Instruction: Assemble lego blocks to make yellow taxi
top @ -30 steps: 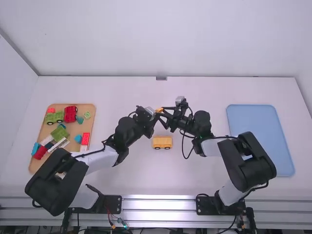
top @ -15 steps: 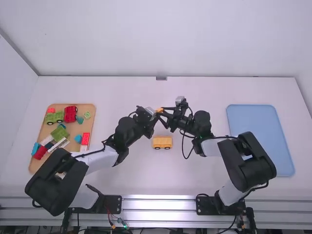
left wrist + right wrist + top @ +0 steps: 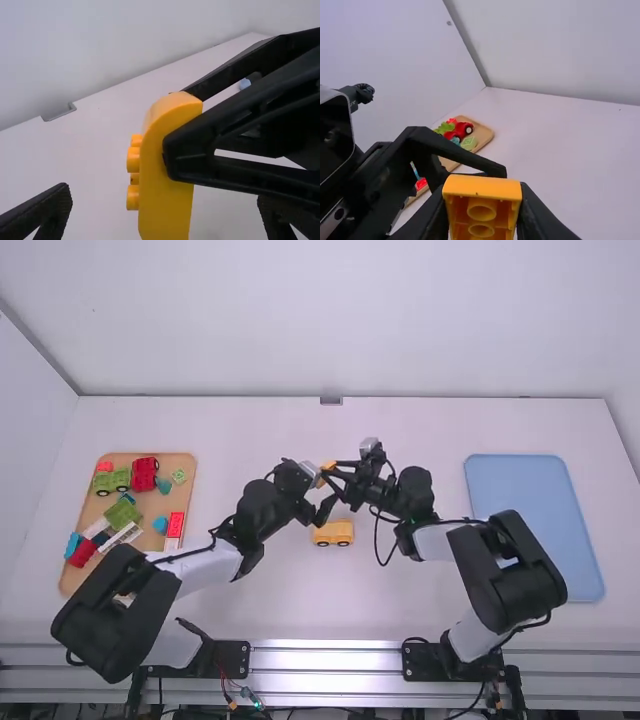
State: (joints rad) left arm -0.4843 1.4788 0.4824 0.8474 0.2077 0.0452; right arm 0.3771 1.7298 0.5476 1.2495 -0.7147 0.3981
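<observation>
Table (image 3: 400,595) | wooden tray (image 3: 182,496), yellow car (image 3: 337,534), blue tray (image 3: 535,520) | right hand (image 3: 329,471) clamped on block (image 3: 166,185) | left hand (image 3: 320,489) apart

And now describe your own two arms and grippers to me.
The left arm and right arm match: white links, bulky black joints and thin black cables, one looping below the right wrist. The left gripper and right gripper are black, each with two tapering fingers; the right one's have openwork frames.
</observation>
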